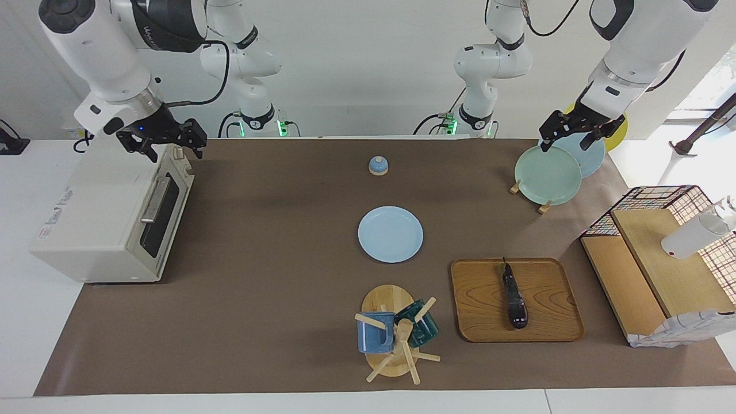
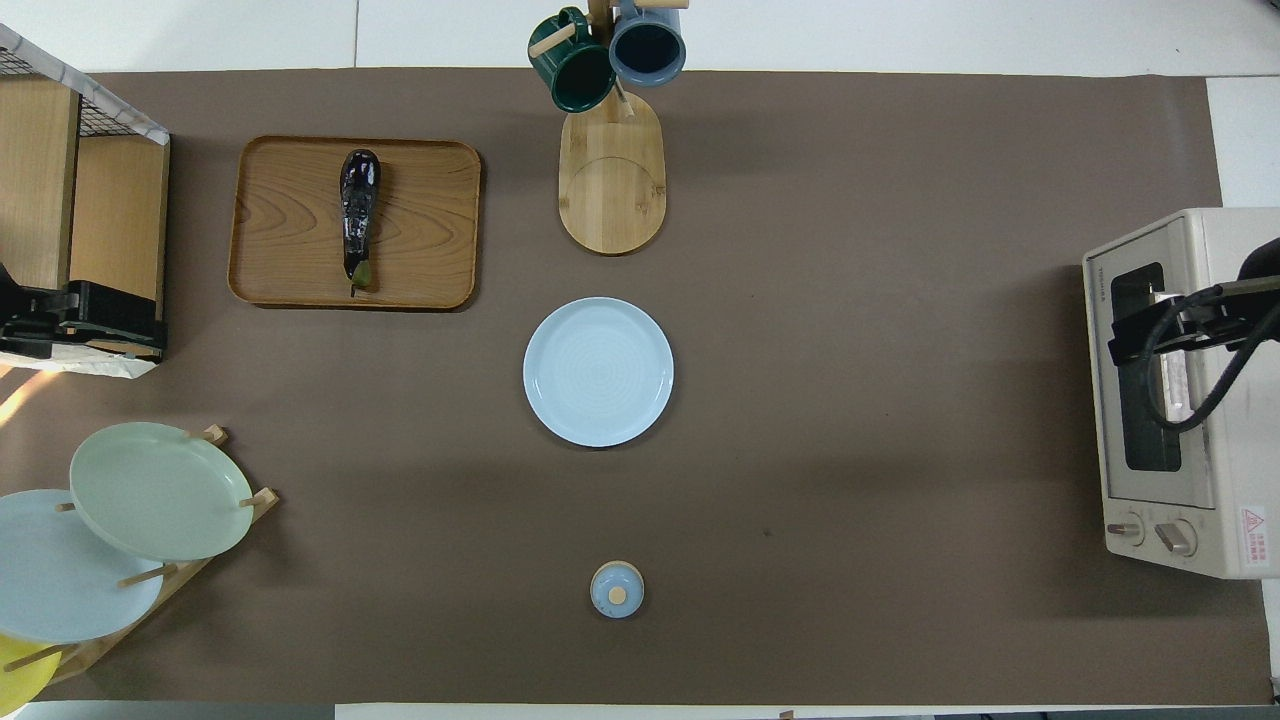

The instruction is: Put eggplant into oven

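Nothing is done yet: the slim glossy dark purple eggplant [image 1: 513, 299] lies on the wooden tray [image 1: 552, 328], lower right. The boxy off-white oven [image 1: 92, 230], left, is shut. My left gripper [image 1: 572, 135] and right gripper [image 1: 167, 144] hang apart-fingered, empty.

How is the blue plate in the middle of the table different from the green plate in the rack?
The blue plate lies flat on the table; the green plate stands tilted in a wooden rack. The blue plate sits alone at the table's middle; the green plate leans by another plate, at the left arm's end. Both are round and empty.
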Controlling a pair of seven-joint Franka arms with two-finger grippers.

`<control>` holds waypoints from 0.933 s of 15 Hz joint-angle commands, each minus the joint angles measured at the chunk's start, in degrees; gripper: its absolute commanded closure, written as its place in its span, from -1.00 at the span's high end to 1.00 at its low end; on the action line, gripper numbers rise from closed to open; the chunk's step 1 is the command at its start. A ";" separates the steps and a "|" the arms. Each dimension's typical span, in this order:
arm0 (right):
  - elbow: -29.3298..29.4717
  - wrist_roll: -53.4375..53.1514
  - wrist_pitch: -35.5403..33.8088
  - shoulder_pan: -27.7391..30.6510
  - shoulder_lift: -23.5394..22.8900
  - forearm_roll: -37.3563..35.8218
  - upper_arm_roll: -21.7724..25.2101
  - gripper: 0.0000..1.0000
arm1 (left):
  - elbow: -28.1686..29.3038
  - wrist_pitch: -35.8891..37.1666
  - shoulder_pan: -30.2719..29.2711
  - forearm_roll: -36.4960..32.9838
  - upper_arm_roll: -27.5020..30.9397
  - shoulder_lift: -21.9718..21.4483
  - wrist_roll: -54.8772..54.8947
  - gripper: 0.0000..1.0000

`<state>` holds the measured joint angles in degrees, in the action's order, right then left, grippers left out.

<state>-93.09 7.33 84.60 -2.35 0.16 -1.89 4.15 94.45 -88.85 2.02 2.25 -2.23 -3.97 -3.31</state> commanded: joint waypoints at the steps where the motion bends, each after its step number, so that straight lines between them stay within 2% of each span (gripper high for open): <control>1: -0.95 -0.74 0.30 0.33 0.98 1.27 -0.10 1.00 | 0.91 -2.81 0.44 -0.58 0.29 0.88 0.05 1.00; 6: -0.95 -0.74 0.30 0.33 0.98 1.27 -0.10 1.00 | -1.11 -6.50 0.79 1.00 0.29 7.74 -0.03 1.00; 10: -0.95 -0.74 0.30 0.33 0.98 1.27 -0.10 1.00 | -5.32 -9.84 1.32 1.35 0.03 16.95 0.05 1.00; 14: -0.87 -0.74 0.30 0.41 0.98 1.27 -0.10 1.00 | -5.77 -18.80 2.81 1.62 -0.23 23.90 0.40 1.00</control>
<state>-93.09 7.33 84.60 -2.35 0.16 -1.89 4.15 91.02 -104.73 3.19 3.38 -2.97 15.95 -3.30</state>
